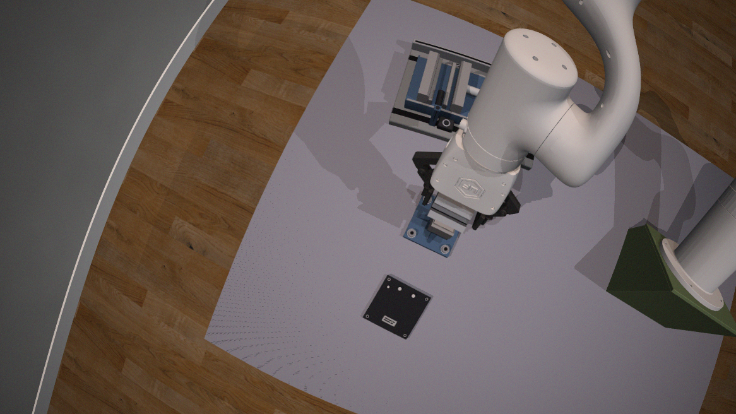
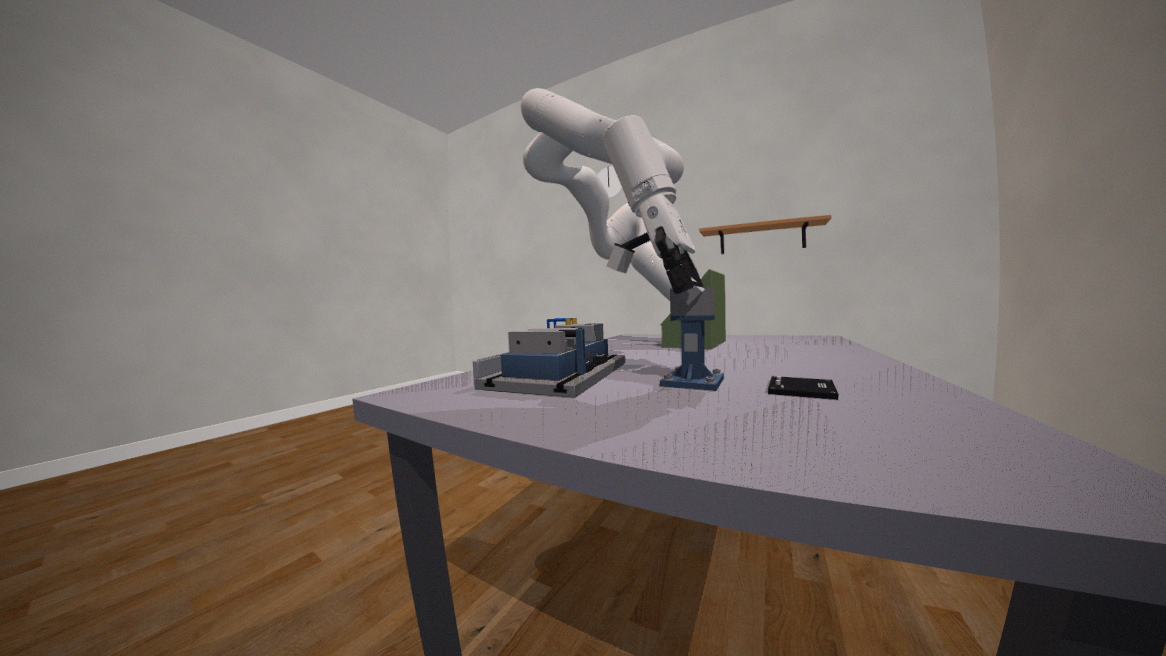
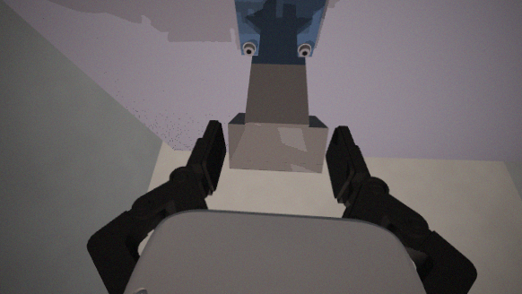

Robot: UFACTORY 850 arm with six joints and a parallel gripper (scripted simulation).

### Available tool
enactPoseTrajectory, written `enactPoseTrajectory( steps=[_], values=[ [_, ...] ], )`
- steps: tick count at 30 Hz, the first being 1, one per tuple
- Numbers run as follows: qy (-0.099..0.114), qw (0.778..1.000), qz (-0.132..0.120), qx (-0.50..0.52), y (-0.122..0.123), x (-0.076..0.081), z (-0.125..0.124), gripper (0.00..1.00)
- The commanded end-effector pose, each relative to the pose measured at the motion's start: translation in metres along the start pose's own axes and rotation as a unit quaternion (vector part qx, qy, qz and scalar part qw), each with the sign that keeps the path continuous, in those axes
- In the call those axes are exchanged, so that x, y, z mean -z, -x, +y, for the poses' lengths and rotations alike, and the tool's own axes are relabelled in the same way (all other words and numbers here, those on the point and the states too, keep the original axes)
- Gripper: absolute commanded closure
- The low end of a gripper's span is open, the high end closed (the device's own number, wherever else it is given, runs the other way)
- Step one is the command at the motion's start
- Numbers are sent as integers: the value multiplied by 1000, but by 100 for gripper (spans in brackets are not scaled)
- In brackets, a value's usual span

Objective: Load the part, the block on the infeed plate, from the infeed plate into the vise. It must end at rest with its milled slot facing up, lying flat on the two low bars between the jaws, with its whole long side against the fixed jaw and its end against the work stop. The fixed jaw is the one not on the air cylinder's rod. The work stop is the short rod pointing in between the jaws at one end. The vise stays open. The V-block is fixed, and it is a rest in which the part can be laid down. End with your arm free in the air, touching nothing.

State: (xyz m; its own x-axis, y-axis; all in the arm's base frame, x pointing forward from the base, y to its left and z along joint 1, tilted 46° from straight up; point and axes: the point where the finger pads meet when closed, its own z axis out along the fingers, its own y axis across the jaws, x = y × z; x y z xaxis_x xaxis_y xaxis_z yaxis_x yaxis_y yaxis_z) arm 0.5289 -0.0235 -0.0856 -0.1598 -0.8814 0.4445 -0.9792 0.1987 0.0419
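Note:
The grey part [image 3: 277, 148] rests in the V-block on its blue pedestal [image 1: 430, 237], in the middle of the table. My gripper [image 3: 276, 138] is open and tilted down over it. One finger stands on each side of the part with a small gap, touching nothing. The part also shows in the overhead view [image 1: 449, 218], half hidden under my wrist, and in the side view [image 2: 693, 303]. I cannot see its slot. The black infeed plate [image 1: 396, 306] lies bare nearer the table's front. The vise [image 1: 437, 92] stands open at the back, partly hidden by my arm.
The arm's green base block [image 1: 663, 280] stands at the table's right edge. A wooden wall shelf [image 2: 764, 224] hangs behind the table. The vise [image 2: 550, 354] sits left of the pedestal in the side view.

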Motion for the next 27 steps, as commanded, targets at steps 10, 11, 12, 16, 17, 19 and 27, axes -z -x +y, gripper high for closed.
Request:
enactPoseTrajectory(
  steps=[10, 11, 12, 16, 17, 19, 27],
  values=[
    [-2, 995, 100, -1, 3, 0, 0, 11],
    [-2, 994, 108, -1, 3, 0, 0, 11],
    [-2, 993, 116, -1, 3, 0, 0, 11],
    [-2, 989, 148, -1, 4, 0, 0, 11],
    [-2, 988, 156, -1, 4, 0, 0, 11],
    [-2, 986, 164, -1, 4, 0, 0, 11],
    [-2, 976, 218, -1, 5, -1, 0, 11]
  ],
)
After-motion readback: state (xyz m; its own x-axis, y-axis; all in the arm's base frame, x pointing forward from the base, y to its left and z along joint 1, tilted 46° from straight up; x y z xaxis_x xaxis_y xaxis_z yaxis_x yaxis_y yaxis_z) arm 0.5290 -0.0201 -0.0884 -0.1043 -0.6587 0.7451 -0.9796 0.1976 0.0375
